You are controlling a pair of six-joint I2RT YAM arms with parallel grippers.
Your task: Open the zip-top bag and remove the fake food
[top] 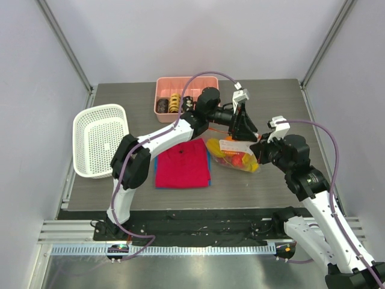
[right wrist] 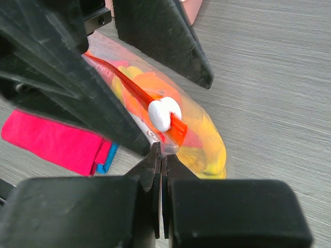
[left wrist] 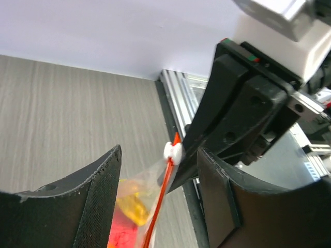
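Left claw [top: 245,135] is reaching across in the top external view and hanging open over the far end of the zip-top bag [top: 225,150]. That bag is hanging above the bench [top: 271,108] just right of the red shirt [top: 182,164], with the fake food [top: 237,160] showing yellow, orange and red inside, and the right claw [top: 260,150] is meeting the same end from the right. Left wrist view is showing its own two pads standing apart, with the white slider [left wrist: 173,151] and orange zip strip [left wrist: 161,201] sitting between them and apparently touching neither. The right claw's black fingers are coming in from upper right and pressing on the bag film just beside the slider. Right wrist view is confirming it: the right claw is closed, pinching the clear bag edge just below the slider. The left claw's pads are flanking the strip above, and the fruits are bunching at the bag's low end. The zip is looking closed and nothing is out yet. The step in hand, judging from this, is catching the slider. The left claw should be centring on it, closing squarely on the slider rather than on loose film. Then it should be pulling along the strip away from the right claw's pinch while that pinch is anchoring the bag. Pulling off-line is risking slipping off the small slider or swinging the whole bag.
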